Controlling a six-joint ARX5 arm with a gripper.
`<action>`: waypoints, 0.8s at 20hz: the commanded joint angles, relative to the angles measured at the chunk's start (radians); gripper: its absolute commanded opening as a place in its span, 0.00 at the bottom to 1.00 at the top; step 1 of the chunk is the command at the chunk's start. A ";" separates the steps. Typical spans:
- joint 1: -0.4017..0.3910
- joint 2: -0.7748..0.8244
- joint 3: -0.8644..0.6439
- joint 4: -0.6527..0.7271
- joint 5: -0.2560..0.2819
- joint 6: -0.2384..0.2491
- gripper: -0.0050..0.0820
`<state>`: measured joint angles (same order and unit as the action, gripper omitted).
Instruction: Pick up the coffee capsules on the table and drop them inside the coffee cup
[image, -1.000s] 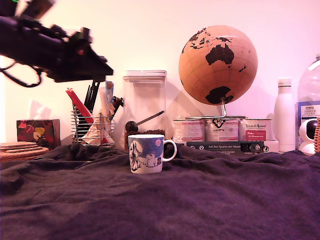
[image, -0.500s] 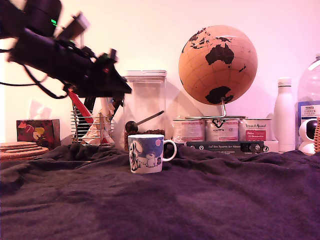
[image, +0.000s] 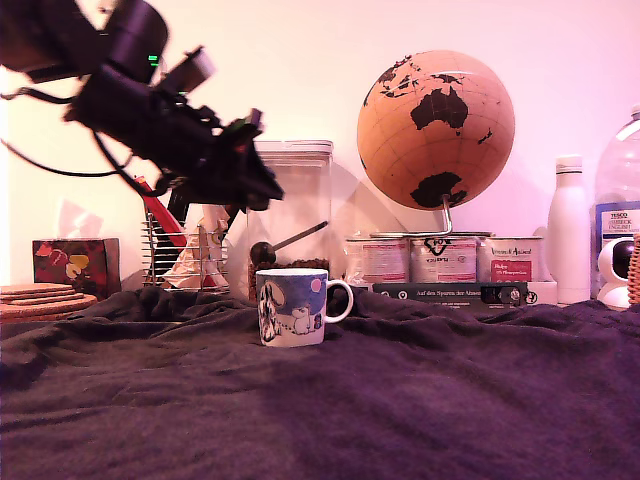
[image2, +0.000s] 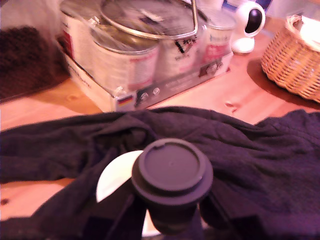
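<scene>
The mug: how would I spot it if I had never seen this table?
Start at the big globe on its stand, then look down and towards the exterior view's left, onto the dark cloth. The mug stands there alone, in front of the clear canister. It is the only white cup with a handle, printed with a blue cartoon scene, unlike the plain labelled tins behind.

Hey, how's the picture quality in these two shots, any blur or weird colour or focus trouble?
Exterior view: a pink-magenta cast overall, the arm and pincer smeared by motion, while the coffee cup and globe stay sharp. Wrist view: warm reddish tint, the dark coffee capsule up close is soft, and the tins behind are hazy with pale glare.
</scene>
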<state>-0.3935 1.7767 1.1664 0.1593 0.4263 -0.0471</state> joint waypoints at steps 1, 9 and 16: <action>-0.011 0.051 0.038 -0.033 0.002 0.023 0.16; -0.031 0.197 0.281 -0.298 -0.031 0.066 0.17; -0.032 0.259 0.378 -0.443 -0.061 0.082 0.17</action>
<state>-0.4213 1.9926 1.5448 -0.2813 0.3649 0.0296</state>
